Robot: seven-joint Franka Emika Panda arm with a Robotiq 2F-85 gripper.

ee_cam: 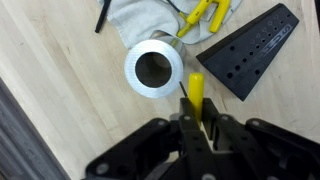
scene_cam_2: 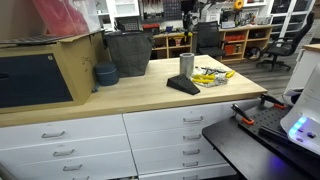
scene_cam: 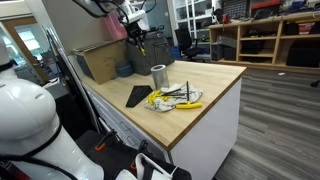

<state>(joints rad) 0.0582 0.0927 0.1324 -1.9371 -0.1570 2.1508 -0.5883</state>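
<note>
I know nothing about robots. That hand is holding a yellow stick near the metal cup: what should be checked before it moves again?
1. Grip: the hand is shut on the yellow stick: ok.
2. Metal cup upright, mouth open, nothing seen inside: ok.
3. Stick lined up with the cup's mouth: in the wrist view its tip shows beside the rim, not over the opening: not ok.
4. Black perforated plate lies flat, apart from the cup: ok.
5. Clearance: in an exterior view the hand hangs well above the cup: ok.
6. How much of the stick sits inside the grip: cannot tell.
</note>
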